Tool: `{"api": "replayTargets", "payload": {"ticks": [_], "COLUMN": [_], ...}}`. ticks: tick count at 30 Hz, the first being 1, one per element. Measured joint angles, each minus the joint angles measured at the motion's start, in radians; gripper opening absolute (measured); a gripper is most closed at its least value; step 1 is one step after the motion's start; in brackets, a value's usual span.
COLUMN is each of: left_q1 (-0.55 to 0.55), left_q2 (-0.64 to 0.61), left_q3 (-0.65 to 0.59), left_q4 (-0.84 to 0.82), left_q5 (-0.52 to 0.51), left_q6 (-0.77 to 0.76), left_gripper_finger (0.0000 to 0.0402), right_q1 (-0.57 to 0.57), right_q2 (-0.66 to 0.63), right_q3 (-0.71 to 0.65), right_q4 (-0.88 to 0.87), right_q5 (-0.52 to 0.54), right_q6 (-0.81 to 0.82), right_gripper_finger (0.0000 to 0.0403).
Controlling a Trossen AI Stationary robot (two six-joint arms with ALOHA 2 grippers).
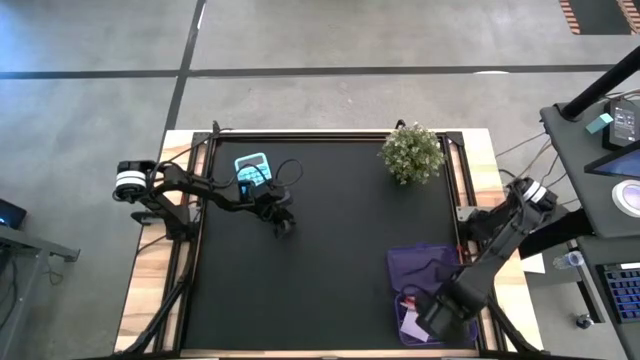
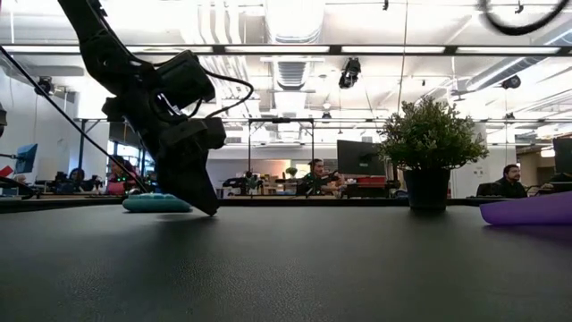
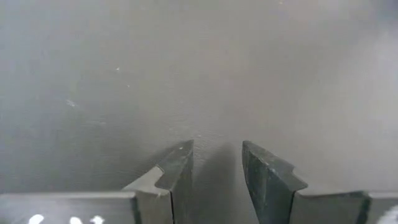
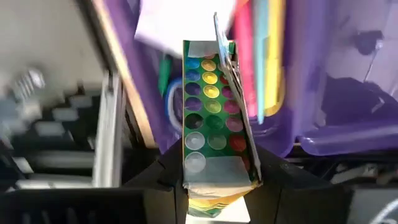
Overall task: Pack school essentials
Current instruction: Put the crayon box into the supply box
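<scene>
Here the right gripper clamped the crayon box, its long axis pointing into the purple case at lower right; the left gripper stood slightly parted, empty, left of centre.

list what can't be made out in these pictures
- Purple case: in the high view the right arm covers much of its contents, and only a sliver shows at the low view's edge.
- Teal item: too flat in the low view to identify, and the left arm partly hides it from above.
- Crayon box: held in the right gripper; its lower end is cut off, and the things behind are blurred.
</scene>
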Motion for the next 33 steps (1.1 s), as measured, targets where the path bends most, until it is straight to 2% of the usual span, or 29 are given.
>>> {"api": "replayTargets", "payload": {"ticks": [5,13,22,33], "left_q1": [-0.015,-0.038,-0.042,-0.042], "left_q2": [0.0,0.0,0.0,0.0], "left_q3": [0.0,0.0,-0.001,-0.001], "left_q4": [0.0,0.0,0.0,0.0], "left_q5": [0.004,0.005,0.005,0.005], "left_q6": [-0.016,-0.017,-0.017,-0.017], "left_gripper_finger": [0.0118,0.0118,0.0118,0.0118], "right_q1": [0.029,0.034,0.034,0.033], "right_q2": [0.075,0.158,0.235,0.264], "right_q3": [-0.002,0.002,0.002,0.02], "right_q4": [0.002,0.027,-0.002,-0.117], "right_q5": [-0.11,-0.116,-0.1,-0.108], "right_q6": [-0.195,-0.397,-0.324,-0.263], "right_gripper_finger": [0.0107,0.0107,0.0109,0.015]}}
